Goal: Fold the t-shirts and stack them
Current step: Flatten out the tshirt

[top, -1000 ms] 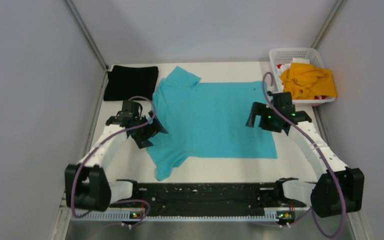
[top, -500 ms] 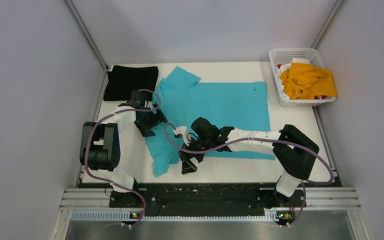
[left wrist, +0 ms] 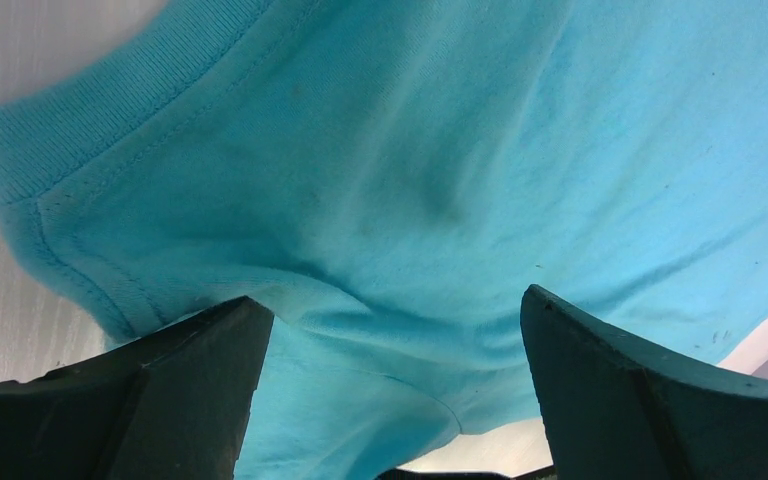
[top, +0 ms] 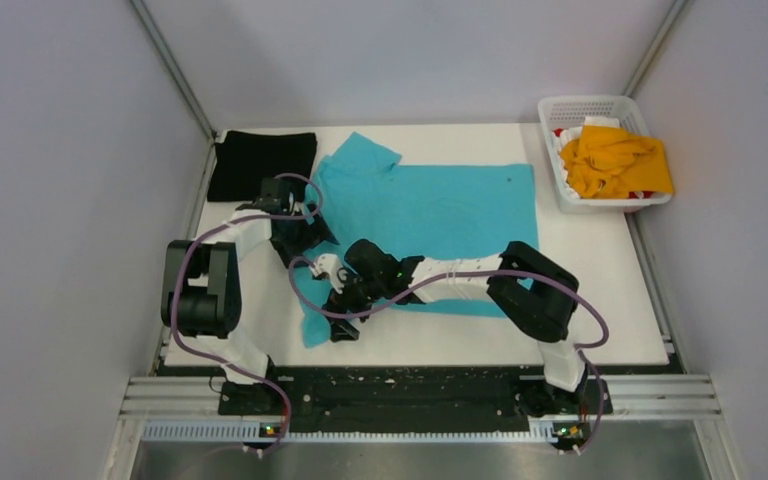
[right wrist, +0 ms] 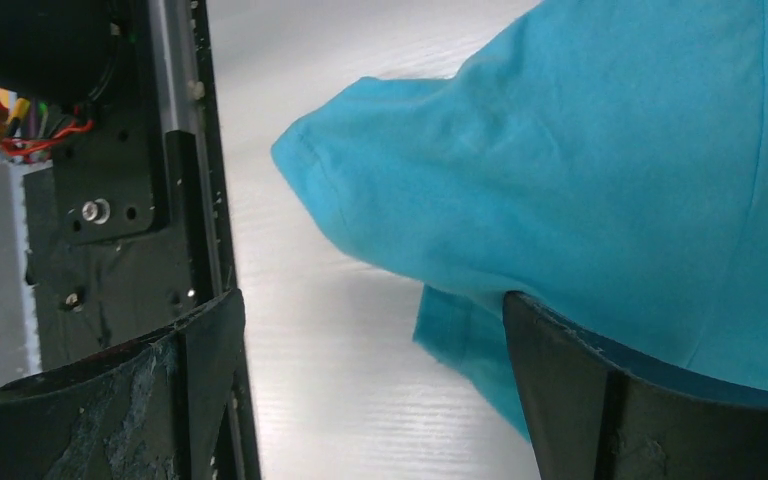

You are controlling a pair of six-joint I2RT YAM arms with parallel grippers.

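Right gripper (top: pixel 341 328) just swung clear across to the near-left sleeve (top: pixel 312 326) of the turquoise shirt (top: pixel 440 205), jaws spread, nothing grabbed yet. Sleeve fold next, I'd guess. Its arm (top: pixel 460 276) lies over the shirt's near edge, kinda in the way. Left gripper (top: pixel 295 240) sits released at the collar side. Far back: black shirt (top: pixel 260 165) folded left, orange-yellow shirt (top: pixel 615 160) in the basket (top: pixel 600 105) right.

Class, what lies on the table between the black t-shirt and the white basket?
The turquoise t-shirt, spread flat, then a strip of bare table before the basket. The top external view shows this.
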